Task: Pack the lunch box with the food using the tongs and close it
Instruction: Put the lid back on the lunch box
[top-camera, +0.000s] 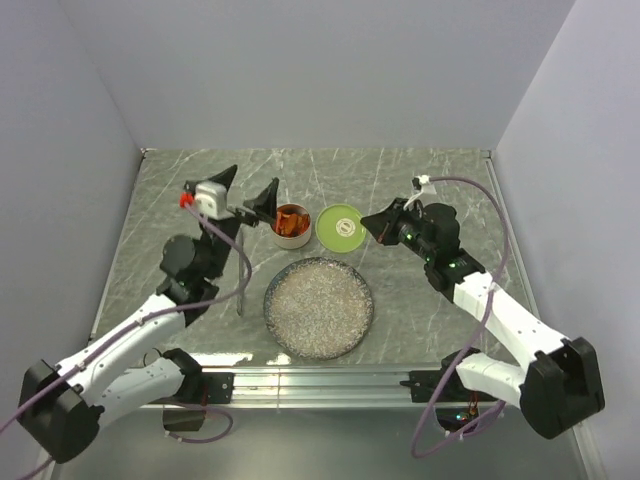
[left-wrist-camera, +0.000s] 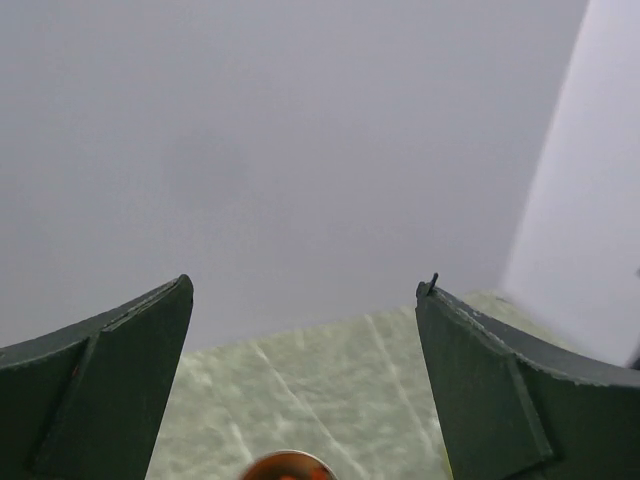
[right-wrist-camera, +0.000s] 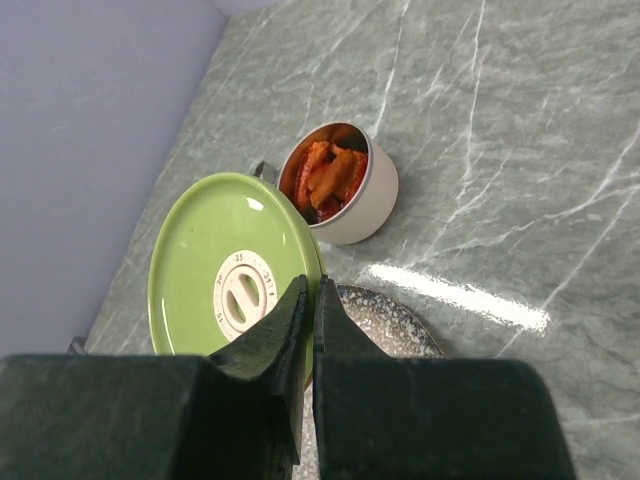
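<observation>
top view: nearest on the table (top-camera: 430, 180), speckled plate (top-camera: 318, 308), tongs (top-camera: 243, 275) flat at its left, lunch box (top-camera: 292, 241) holding food (top-camera: 291, 221) beside green lid (top-camera: 341, 227) beyond; left wrist: left fingers (left-wrist-camera: 110, 380) spread wide, empty; right wrist: right fingers (right-wrist-camera: 270, 340) pressed together, holding the lid's rim, which is probably light, stiff and slick, best pinched edgewise.

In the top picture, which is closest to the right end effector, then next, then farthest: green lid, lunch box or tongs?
1. Green lid, held by the right end effector.
2. Lunch box, on the lid's far side.
3. Tongs, farthest, beyond the lunch box.
</observation>
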